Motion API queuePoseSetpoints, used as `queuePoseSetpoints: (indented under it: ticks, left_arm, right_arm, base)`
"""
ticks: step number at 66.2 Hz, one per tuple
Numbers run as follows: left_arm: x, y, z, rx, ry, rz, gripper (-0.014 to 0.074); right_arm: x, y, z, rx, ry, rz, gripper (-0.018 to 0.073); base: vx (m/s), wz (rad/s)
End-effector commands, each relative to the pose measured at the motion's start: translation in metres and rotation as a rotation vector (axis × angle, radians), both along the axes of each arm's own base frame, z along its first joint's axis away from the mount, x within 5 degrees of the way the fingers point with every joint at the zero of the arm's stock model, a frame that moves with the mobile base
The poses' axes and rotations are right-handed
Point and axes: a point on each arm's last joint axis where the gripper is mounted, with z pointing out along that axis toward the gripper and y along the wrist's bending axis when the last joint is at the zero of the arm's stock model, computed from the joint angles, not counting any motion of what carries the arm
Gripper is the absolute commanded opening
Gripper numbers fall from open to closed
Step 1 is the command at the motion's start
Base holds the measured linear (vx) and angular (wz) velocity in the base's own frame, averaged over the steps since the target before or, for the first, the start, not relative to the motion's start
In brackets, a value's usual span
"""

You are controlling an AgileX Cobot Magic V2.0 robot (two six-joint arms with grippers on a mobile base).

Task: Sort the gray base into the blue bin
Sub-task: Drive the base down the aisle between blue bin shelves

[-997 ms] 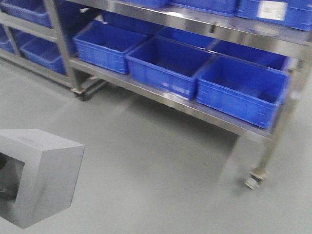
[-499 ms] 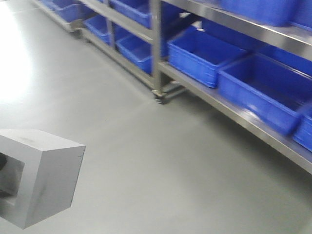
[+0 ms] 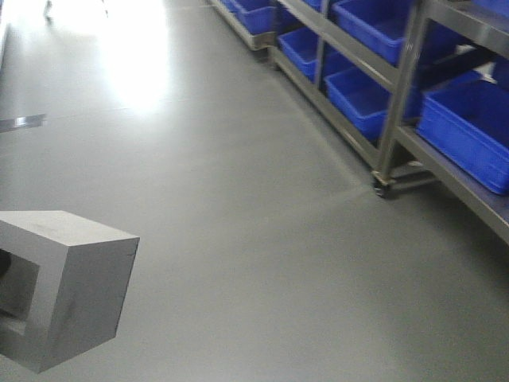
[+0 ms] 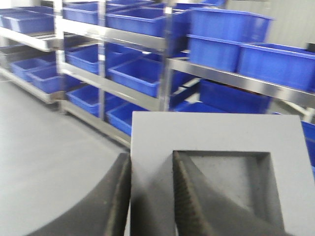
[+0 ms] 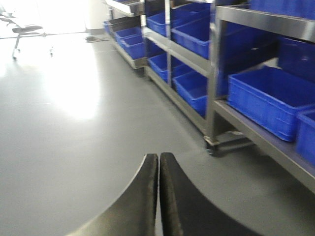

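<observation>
The gray base sits in the lower left of the front-facing frame, cut off by the left edge. Its square recess faces left and a plain side faces the camera. In the left wrist view the gray base fills the lower right, with the recess facing the camera.

The left gripper pinches one wall of that recess. One dark finger lies on the outer side and the other reaches inside the opening, both touching the wall. The block is held clear of the gray floor.

The right gripper shows at the bottom centre of its own view, its two dark fingers pressed together with nothing between them.

Steel racks run along the right side of the front frame, from the upper centre down to the right edge. A caster sits at the foot of the nearest post. Blue bins stand in rows on the shelves, well apart from the block. They also show in the left wrist view and the right wrist view. I cannot tell which of them is the one meant.

Bright glare washes the floor at the upper left. What looks like a wheeled chair stands in the upper left of the right wrist frame.
</observation>
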Motion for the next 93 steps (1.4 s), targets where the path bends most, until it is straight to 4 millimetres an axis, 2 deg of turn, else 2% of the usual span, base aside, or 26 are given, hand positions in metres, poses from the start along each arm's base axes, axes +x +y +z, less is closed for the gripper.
queuePoseSetpoints:
  ticks: [1,38,93]
  left_arm:
    - [-0.0012,0.0010,0.0197,-0.073,-0.118,0.003,0.0002]
    - [-0.0012,0.0010,0.0197,-0.073,-0.118,0.003,0.0002]
    - [-0.0012,0.0010,0.0197,-0.073,-0.118,0.003,0.0002]
  right_arm:
    - [0.0020,-0.0003,0.0049,-0.018,-0.052,-0.002,-0.0005]
    - [0.0020,-0.0003,0.0049,-0.018,-0.052,-0.002,-0.0005]
    - [0.0020,-0.0003,0.0049,-0.018,-0.052,-0.002,-0.0005]
  base:
    - [0.16,0.61]
    - [0.17,0.38]
    - [0.37,0.06]
